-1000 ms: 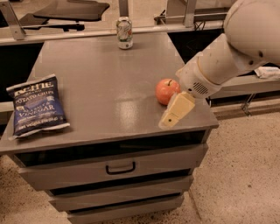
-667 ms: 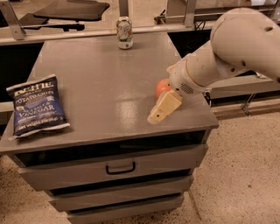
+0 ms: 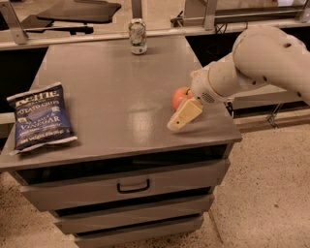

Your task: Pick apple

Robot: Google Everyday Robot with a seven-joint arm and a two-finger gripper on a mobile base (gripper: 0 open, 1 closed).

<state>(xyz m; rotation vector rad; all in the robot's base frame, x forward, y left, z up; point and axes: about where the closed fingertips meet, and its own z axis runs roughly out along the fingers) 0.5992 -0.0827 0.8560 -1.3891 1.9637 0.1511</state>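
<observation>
— What have you got around you?
— You're facing a grey cabinet (image 3: 29,191). Its tabletop (image 3: 111,92) catches a pale glare near the middle. Below it are three drawers (image 3: 193,177), the top one with a dark handle (image 3: 133,186).
— And beyond that?
— A speckled beige floor (image 3: 271,193), a long bench rail (image 3: 87,41) behind, and what may be a dark desk (image 3: 80,9). Your claw (image 3: 184,115) sits at the tabletop's right front part.

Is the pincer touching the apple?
Cannot tell. In the camera view the pincer overlaps the apple from the right, hiding any contact or gap.
</observation>
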